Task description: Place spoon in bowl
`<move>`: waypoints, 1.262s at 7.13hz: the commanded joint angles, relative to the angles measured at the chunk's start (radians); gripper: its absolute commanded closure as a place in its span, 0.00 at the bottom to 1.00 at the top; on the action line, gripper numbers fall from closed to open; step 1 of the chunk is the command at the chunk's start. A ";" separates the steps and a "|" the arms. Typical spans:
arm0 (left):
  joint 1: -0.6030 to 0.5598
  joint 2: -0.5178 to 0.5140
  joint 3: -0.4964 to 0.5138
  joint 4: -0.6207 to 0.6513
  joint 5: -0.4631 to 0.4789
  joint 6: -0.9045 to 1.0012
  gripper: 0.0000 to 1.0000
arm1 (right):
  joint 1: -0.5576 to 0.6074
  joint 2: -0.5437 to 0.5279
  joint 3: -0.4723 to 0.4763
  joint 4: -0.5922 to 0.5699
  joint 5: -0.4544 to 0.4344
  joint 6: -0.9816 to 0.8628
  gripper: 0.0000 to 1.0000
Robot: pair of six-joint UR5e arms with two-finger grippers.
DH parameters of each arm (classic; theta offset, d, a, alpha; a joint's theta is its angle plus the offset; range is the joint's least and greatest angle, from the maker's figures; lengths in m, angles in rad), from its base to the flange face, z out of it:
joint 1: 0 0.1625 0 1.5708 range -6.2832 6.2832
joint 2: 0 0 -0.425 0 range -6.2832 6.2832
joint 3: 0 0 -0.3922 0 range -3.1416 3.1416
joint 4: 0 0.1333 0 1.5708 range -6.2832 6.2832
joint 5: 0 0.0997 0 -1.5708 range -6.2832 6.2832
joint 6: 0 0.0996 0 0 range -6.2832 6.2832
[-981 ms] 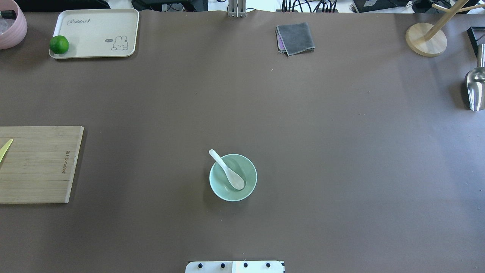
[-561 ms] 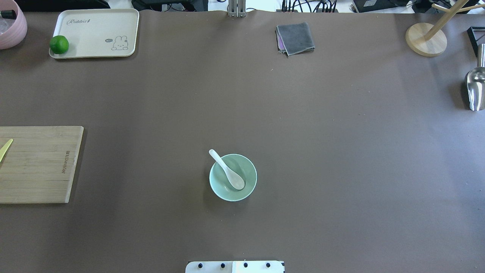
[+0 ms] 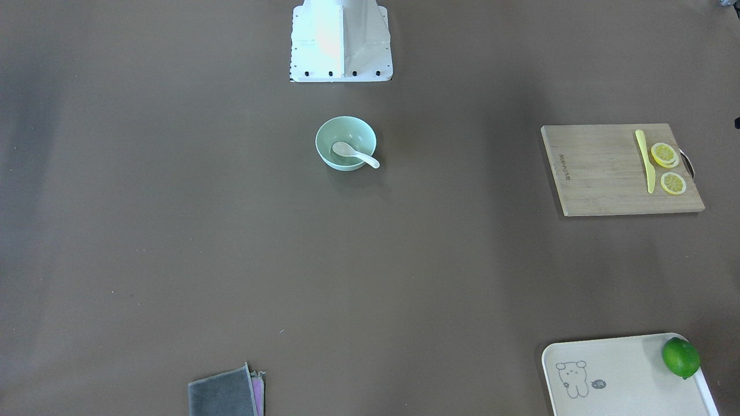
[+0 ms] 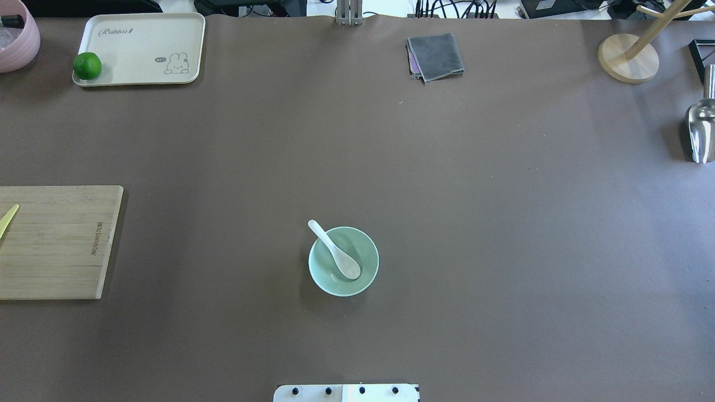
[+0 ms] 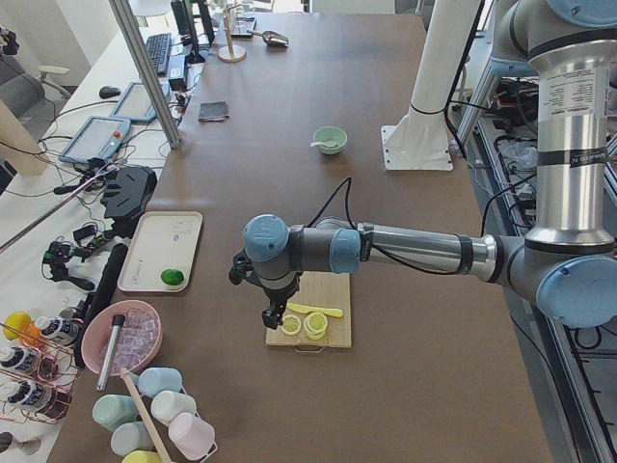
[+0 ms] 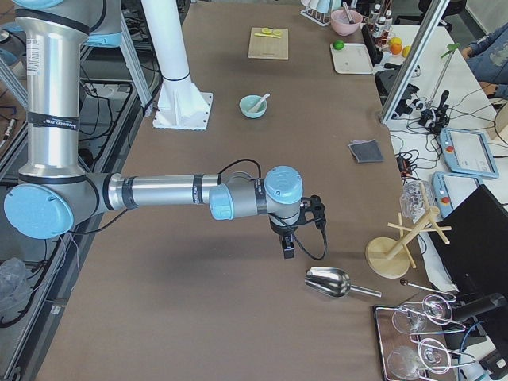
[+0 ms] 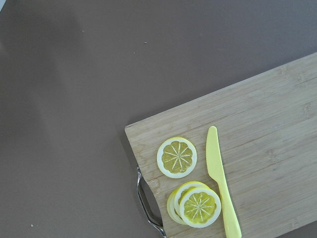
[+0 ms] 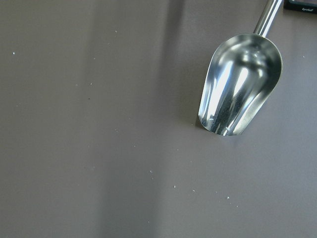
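The pale mint-green bowl (image 4: 366, 252) stands on the brown table near the robot's base. The white spoon (image 4: 335, 254) lies in it, scoop at the bottom and handle resting on the rim, pointing to the far left. Both also show in the front view: bowl (image 3: 359, 132), spoon (image 3: 355, 153). My left gripper (image 5: 273, 318) hangs over the cutting board's end, far from the bowl. My right gripper (image 6: 287, 250) hangs beside the metal scoop, far from the bowl. Both grippers show only in the side views, so I cannot tell whether they are open or shut.
A bamboo cutting board (image 4: 56, 243) at the left edge carries a yellow knife (image 3: 644, 162) and lemon slices (image 3: 665, 155). A cream tray (image 4: 139, 47) with a lime (image 4: 87, 66), a grey cloth (image 4: 435, 56), a wooden stand (image 4: 628, 58) and a metal scoop (image 4: 701, 131) sit along the far side and right edge.
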 commanded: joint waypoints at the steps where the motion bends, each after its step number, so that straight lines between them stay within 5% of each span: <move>1: -0.010 -0.005 -0.001 0.000 0.001 -0.005 0.02 | -0.002 -0.009 -0.012 0.002 -0.013 -0.005 0.00; 3: -0.011 -0.049 0.013 -0.003 0.002 -0.004 0.02 | -0.031 -0.011 -0.095 0.003 -0.001 -0.005 0.00; 9: -0.031 -0.057 0.013 -0.006 0.001 -0.001 0.02 | -0.049 0.018 -0.037 -0.014 0.017 0.012 0.00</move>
